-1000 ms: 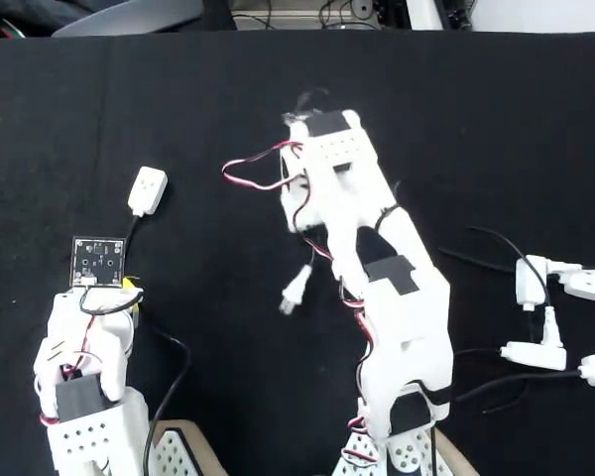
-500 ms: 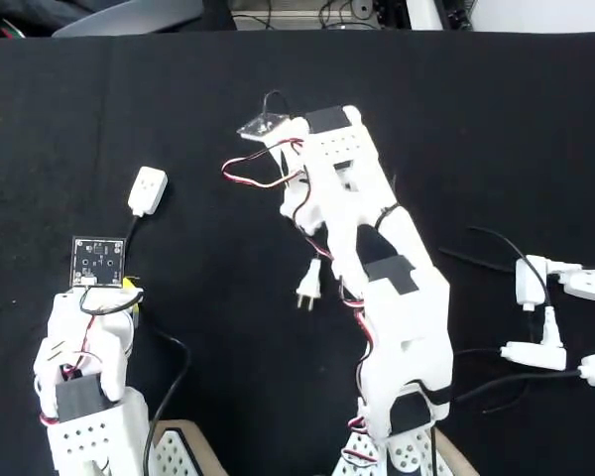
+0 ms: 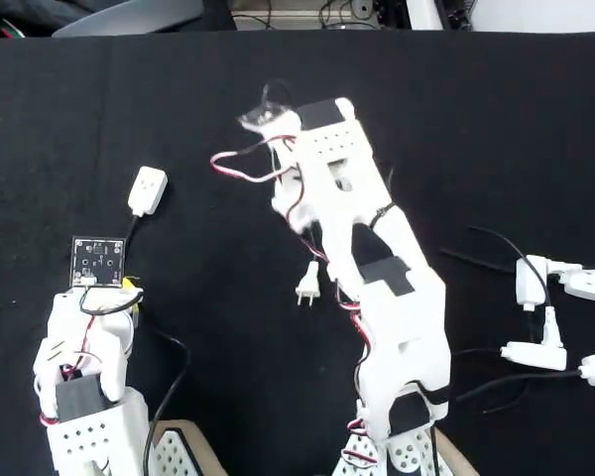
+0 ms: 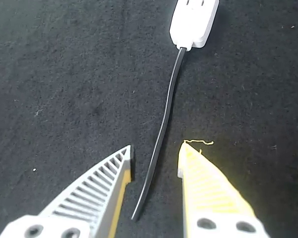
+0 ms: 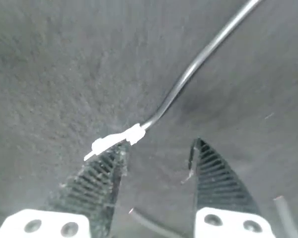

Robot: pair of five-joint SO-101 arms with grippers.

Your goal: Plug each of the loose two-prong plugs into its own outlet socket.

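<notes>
Straddling the cord [image 4: 164, 119] of the outlet socket [image 4: 193, 20], likely to pin it, left gripper [image 4: 154, 154] was spread; right gripper [image 5: 157, 148] was spread too, nothing clamped.

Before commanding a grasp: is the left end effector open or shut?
Open: the left end effector has its fingers apart, with the black cord of the outlet socket between them.

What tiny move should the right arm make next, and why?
Probably slide the right gripper sideways until the white plug sits between its open fingers, then close. In the right wrist view the plug lies by one fingertip, not in the gap, so closing here would likely miss it.
</notes>
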